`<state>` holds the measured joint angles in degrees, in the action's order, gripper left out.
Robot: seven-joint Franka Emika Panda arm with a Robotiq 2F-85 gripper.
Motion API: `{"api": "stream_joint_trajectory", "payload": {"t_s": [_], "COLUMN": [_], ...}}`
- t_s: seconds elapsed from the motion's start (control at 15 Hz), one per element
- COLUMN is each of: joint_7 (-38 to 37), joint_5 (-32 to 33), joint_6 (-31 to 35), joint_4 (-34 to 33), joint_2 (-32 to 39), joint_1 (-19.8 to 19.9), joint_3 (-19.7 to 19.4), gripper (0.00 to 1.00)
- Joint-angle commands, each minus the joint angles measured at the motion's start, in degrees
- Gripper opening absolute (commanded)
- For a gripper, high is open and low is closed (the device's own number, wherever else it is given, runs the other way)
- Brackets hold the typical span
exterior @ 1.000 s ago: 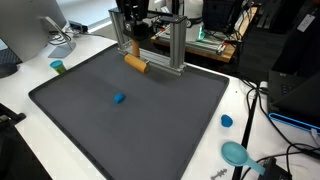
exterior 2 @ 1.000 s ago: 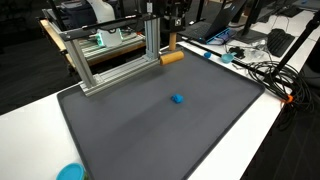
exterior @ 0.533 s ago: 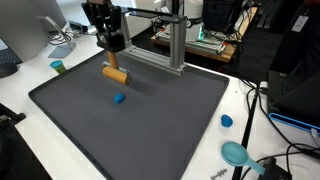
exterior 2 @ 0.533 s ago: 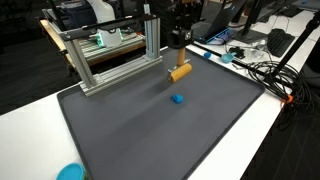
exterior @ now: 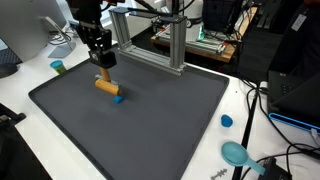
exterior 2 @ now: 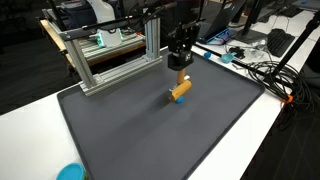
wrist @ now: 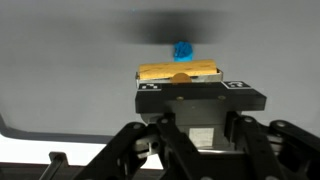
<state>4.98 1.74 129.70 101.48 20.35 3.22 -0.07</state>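
Below my wrist, in an exterior view, my gripper [exterior: 103, 76] pinches the black mount of an orange cylinder [exterior: 106, 87] low over the dark mat [exterior: 160, 125]. A small blue piece [exterior: 117, 98] lies just beside the cylinder's near end. In an exterior view, the cylinder [exterior 2: 181, 92] hangs tilted under my fingers, with the metal frame [exterior 2: 110, 60] well behind. In the wrist view it sits crosswise beyond my pads, the blue piece [wrist: 182, 50] just ahead. The cylinder's mount is gripped and not let go. The blue piece lies on the mat, and I cannot tell whether the two touch.
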Motion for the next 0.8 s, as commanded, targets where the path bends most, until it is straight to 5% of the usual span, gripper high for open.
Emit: {"api": "stream_joint_trajectory", "payload": {"t_s": [0.0, 0.47, 0.6, 0.67, 0.73], "joint_7": [-0.6, -10.7, -8.3, -8.7, -8.7], "joint_5": [-0.8, 2.5, 1.4, 1.3, 1.4], "joint_6": [2.9, 2.2, -0.7, 1.1, 0.4], "joint_4": [2.8, 10.1, 10.7, 8.4, 9.0], "joint_2": [-3.5, -10.2, -11.4, -8.3, -8.9], "joint_1": [0.3, -1.3, -1.0, -0.8, -0.9], "joint_3": [-0.7, -2.8, -2.0, -2.2, -2.2], "gripper": [0.22, 0.22, 0.22, 0.47, 0.47]}}
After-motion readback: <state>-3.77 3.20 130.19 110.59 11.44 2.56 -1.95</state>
